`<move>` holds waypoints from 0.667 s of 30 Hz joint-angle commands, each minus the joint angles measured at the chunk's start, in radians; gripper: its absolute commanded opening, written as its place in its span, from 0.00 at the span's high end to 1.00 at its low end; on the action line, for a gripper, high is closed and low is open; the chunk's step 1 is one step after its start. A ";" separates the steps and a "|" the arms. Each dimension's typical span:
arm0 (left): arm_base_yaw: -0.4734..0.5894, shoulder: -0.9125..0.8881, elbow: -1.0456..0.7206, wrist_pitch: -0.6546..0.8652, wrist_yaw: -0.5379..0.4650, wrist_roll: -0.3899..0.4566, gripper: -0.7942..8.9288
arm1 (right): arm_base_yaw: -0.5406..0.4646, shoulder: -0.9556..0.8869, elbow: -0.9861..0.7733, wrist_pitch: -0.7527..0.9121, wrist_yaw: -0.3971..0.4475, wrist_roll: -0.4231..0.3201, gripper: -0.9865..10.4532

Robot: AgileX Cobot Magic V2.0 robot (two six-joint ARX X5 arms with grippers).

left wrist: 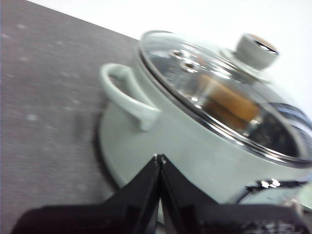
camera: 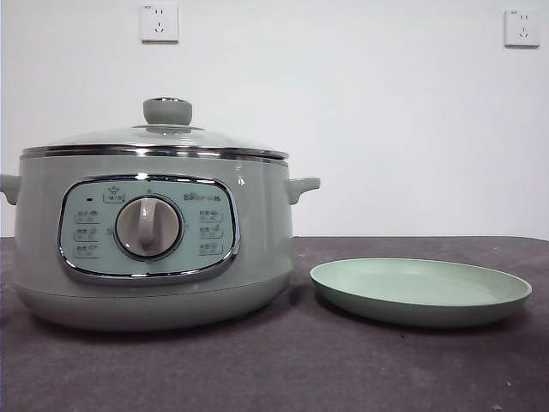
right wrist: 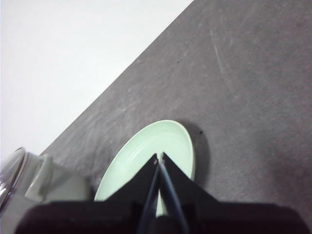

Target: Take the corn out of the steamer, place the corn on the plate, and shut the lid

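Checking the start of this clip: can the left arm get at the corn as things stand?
Probably not yet. The corn lies inside the steamer under the glass lid, which sits closed on the rim. The left gripper, jaws shut, is beside the pot, so the lid has to come off first.

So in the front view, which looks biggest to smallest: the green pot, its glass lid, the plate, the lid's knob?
1. Sage-green round steamer pot
2. Domed glass lid
3. Shallow pale-green plate, slightly narrower
4. Lid's green knob

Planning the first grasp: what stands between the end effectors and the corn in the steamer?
The glass lid sits closed on the steamer, covering the corn. Both end effectors, left and right, are shut.
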 commanded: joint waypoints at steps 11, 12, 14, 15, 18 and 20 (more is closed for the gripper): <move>0.003 0.062 0.236 -0.113 0.032 -0.019 0.93 | -0.002 0.151 0.231 -0.043 -0.098 -0.206 0.92; 0.003 0.080 0.257 -0.114 0.032 -0.019 0.93 | -0.002 0.177 0.257 -0.051 -0.104 -0.226 0.92; 0.003 0.128 0.307 -0.121 0.033 -0.016 0.93 | -0.002 0.240 0.320 -0.065 -0.127 -0.269 0.92; 0.003 0.156 0.332 -0.122 0.035 -0.014 0.93 | -0.002 0.272 0.352 -0.073 -0.142 -0.291 0.92; 0.003 0.245 0.401 -0.122 0.061 0.026 0.93 | -0.002 0.367 0.445 -0.086 -0.192 -0.343 0.92; 0.003 0.311 0.451 -0.129 0.097 0.068 0.93 | -0.002 0.431 0.507 -0.101 -0.233 -0.368 0.92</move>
